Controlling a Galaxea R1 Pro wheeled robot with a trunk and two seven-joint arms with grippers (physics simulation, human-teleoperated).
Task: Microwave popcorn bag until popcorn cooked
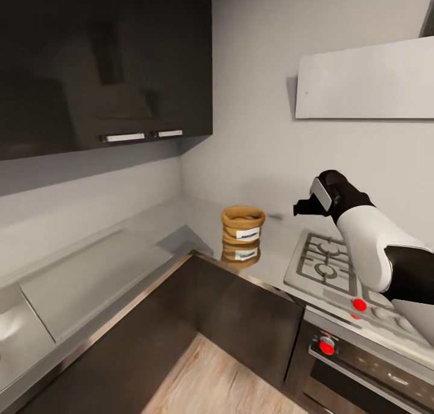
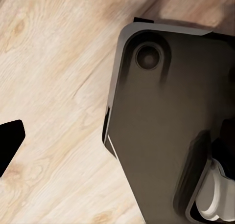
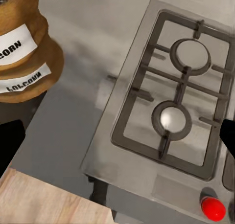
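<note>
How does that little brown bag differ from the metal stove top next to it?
The popcorn bag is tan, soft-looking and stands upright with a rolled rim; the gas hob is grey steel, flat and rigid. The bag carries a white printed label; the hob has grates and red knobs. Both sit on the countertop.

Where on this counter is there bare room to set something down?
Free: the steel countertop left of and behind the popcorn bag, toward the wall corner, and the strip between bag and gas hob. Crowded: the hob's grates, under the right claw.
</note>
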